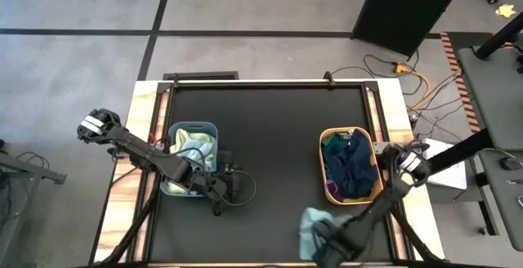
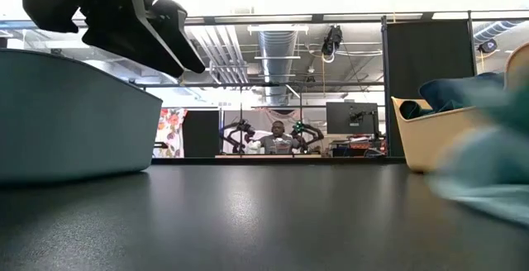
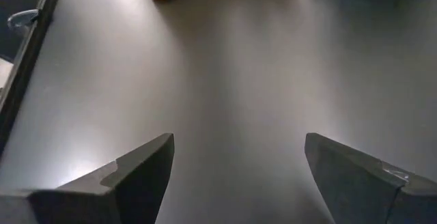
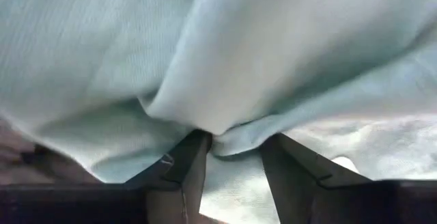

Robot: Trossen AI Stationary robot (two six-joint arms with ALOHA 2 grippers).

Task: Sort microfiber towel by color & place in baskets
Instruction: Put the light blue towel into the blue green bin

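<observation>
- Light blue-grey towel is held by the right gripper over the black bench, near the front edge, just in front of the orange tub.
- Close up, the towel is soft, pale blue-green with a fine ribbed weave, bunched into thick folds.
- Right gripper holds that towel; its jaws are partly closed around a pinched fold of the cloth, fabric pressed between both fingers.
- In the low view the same towel shows as a pale blur at the right edge, hanging from the right gripper.
- Orange tub holds dark towels: navy and dark teal green, heaped above the rim.
- Grey-blue tub on the left holds pale yellow-green cloth; some light blue-grey cloth seems mixed in, hard to separate.
- Left gripper hangs just beside the grey-blue tub, toward the bench centre.
- Left jaws are spread wide and hold nothing; only bare bench shows between the fingers.
- The two tubs stand well apart with bare bench between them.
- A person sits far back in the room.
</observation>
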